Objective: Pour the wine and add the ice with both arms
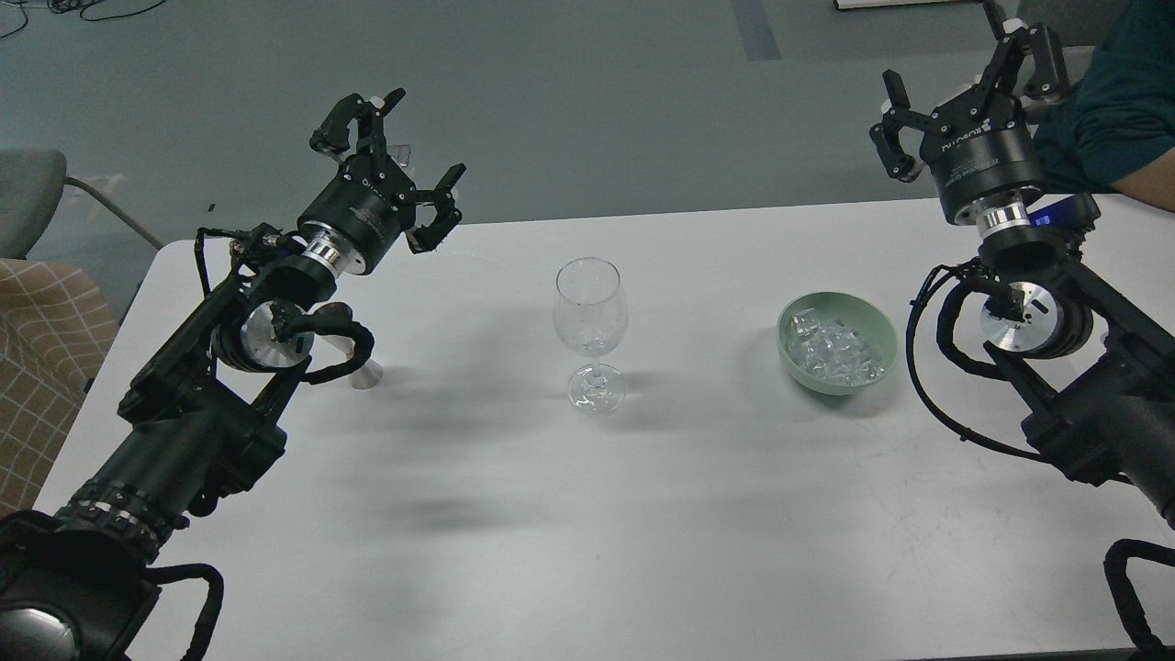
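Note:
An empty clear stemmed wine glass [591, 317] stands upright at the middle of the white table [587, 523]. To its right a pale green bowl [884, 323] holds a heap of ice [833, 351] cubes. My left gripper [395, 151] hovers open above the table's far left edge, well left of the glass, with nothing between its fingers. My right gripper [966, 92] is raised open and empty past the far right edge, behind the bowl. No wine shows in this view.
A small clear object [367, 375] stands on the table, partly hidden under my left arm. A person in a teal sleeve [1124, 110] sits at the far right corner. A grey chair [27, 197] and checked cloth [46, 367] lie beyond the left edge.

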You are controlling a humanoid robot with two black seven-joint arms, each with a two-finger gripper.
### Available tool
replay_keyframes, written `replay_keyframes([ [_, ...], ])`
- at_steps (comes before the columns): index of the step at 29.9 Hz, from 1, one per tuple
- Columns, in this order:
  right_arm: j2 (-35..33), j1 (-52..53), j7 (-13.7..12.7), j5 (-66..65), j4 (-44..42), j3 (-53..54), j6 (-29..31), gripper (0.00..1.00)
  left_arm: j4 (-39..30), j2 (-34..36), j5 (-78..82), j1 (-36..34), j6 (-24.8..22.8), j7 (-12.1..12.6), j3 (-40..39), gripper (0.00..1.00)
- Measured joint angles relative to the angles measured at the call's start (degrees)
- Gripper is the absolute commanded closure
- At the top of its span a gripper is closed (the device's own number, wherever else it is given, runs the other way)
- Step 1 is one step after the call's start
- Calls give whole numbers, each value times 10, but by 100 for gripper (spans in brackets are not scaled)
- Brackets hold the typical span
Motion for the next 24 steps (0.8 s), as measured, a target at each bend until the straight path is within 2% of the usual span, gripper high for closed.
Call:
replay_keyframes([
  [10, 4, 15, 0, 1, -19, 12, 0, 0, 6, 0, 0, 9, -2, 0, -18, 2],
  [24, 2, 27, 0, 3, -24, 6, -6, 0, 8, 26, 1, -13, 3, 5, -17, 2],
])
